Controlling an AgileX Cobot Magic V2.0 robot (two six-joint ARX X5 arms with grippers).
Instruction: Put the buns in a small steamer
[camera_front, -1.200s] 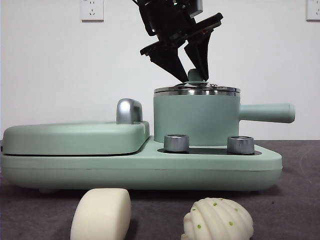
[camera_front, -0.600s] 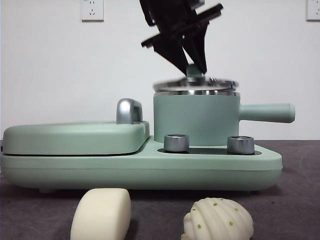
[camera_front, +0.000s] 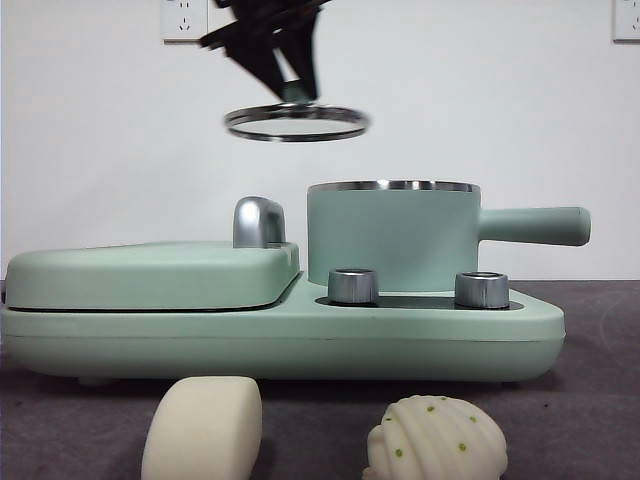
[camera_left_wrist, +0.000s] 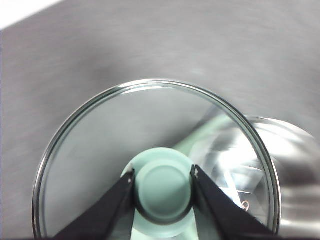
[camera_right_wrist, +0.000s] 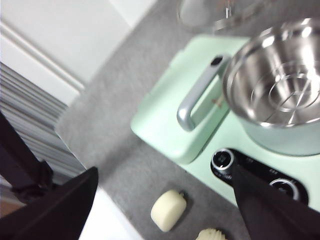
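My left gripper (camera_front: 285, 70) is shut on the green knob (camera_left_wrist: 163, 189) of the steel-rimmed glass lid (camera_front: 296, 122) and holds it in the air, up and to the left of the small steamer (camera_front: 390, 235). The mint-green pot stands open, its steel inside showing in the right wrist view (camera_right_wrist: 280, 95). The smooth oblong bun (camera_front: 203, 428) and the ribbed bun with green dots (camera_front: 436, 438) lie on the table in front of the appliance. My right gripper (camera_right_wrist: 162, 185) is open and empty, high above the table. The smooth bun (camera_right_wrist: 168, 210) shows below it.
The flat mint-green grill plate (camera_front: 150, 275) with its steel handle (camera_front: 258, 222) sits left of the steamer on the same base. Two steel knobs (camera_front: 352, 285) stand on the base's front. The steamer's long handle (camera_front: 535, 225) points right.
My left gripper closed on the lid's knob, lifted the lid off the steamer and carried it up and to the left. The pot now stands open. The buns have not moved.
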